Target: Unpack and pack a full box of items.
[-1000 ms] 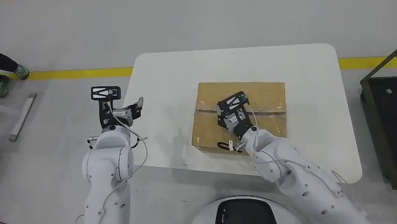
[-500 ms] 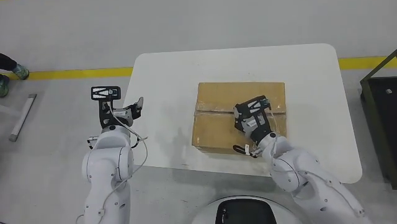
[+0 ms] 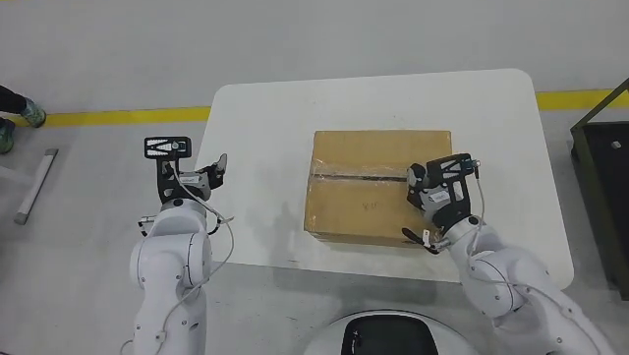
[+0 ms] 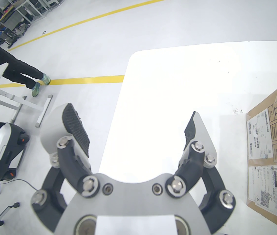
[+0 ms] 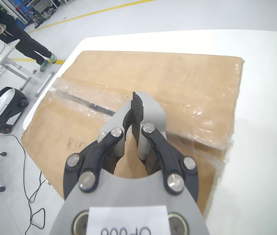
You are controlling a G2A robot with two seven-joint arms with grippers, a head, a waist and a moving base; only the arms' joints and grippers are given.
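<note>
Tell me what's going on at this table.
The robot is working on a closed, taped cardboard box on the white table. Its right claw, shut, sits over the taped seam near the box's right end. The left claw is open and empty, beside the table's left edge, apart from the box. Nothing is unpacked yet.

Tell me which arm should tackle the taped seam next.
Right. The right hand sits shut over the cardboard box at the taped seam; the left hand hangs open by the table edge, apart.
</note>
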